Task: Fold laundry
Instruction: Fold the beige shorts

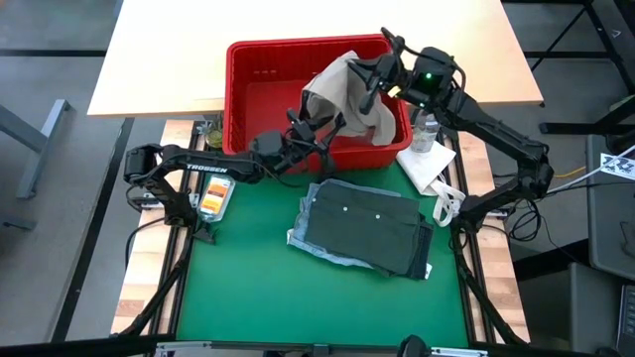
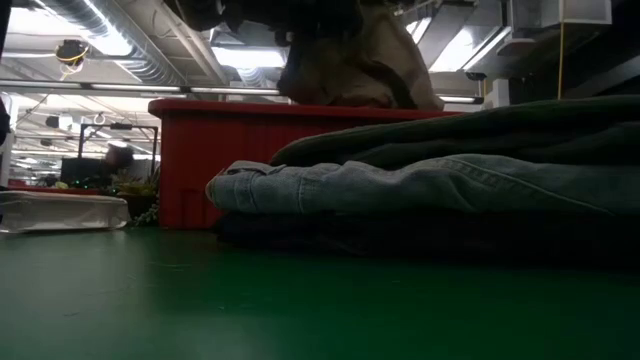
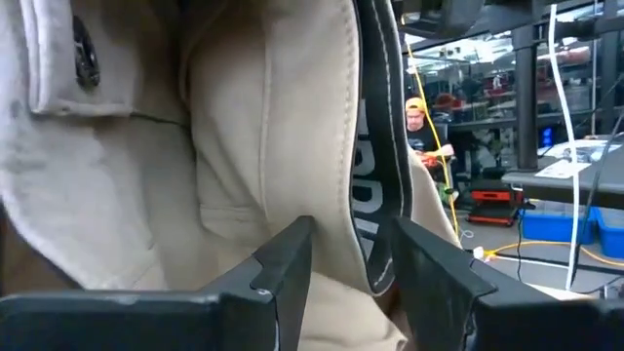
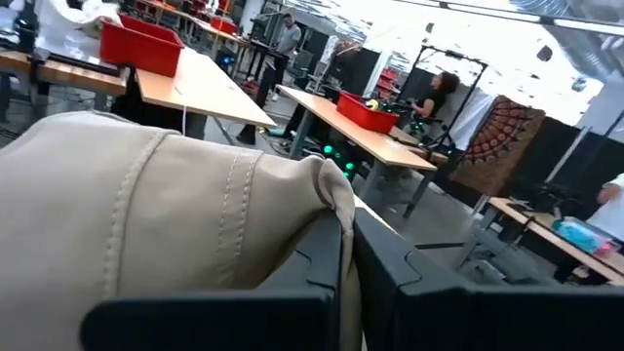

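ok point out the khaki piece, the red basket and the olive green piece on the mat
khaki piece (image 1: 347, 94), high view, middle of the lifted cloth
red basket (image 1: 260, 84), high view, bare floor
olive green piece (image 1: 369, 226), high view, top face

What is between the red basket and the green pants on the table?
Seen from above, only a narrow strip of bare green mat separates the red basket from the folded stack topped by the dark olive green piece.

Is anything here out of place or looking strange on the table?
Nothing looks damaged or spilled. The folded pile lies slightly askew on the green mat, light blue denim sticking out underneath. Both the left gripper and right gripper hold the beige khaki piece above the red basket.
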`<act>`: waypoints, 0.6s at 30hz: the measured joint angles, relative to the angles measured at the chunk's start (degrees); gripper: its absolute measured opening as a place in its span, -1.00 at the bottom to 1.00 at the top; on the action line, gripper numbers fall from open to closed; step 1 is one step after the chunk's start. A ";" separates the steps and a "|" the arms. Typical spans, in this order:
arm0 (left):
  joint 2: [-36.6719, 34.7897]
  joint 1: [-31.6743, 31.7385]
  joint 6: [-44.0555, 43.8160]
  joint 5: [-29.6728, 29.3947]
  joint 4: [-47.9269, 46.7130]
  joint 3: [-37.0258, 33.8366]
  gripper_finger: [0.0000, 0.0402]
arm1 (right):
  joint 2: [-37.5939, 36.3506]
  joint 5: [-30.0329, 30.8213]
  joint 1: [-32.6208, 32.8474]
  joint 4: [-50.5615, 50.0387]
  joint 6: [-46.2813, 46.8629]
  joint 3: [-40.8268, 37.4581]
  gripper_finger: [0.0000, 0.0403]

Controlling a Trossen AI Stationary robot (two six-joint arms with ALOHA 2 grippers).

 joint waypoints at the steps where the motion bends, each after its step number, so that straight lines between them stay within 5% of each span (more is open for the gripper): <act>1: 0.00 -0.02 -0.01 0.09 0.00 0.00 -0.31 | 0.06 0.92 0.58 0.04 -0.44 0.00 -0.92; 13: -0.04 0.15 -3.35 0.64 -1.65 -0.02 -0.35 | 0.21 2.52 4.85 0.28 -3.93 0.00 -0.92; 18: -0.50 -0.98 -5.42 1.12 -3.29 -0.09 -0.75 | 0.20 2.50 4.72 0.07 -4.14 0.00 -0.92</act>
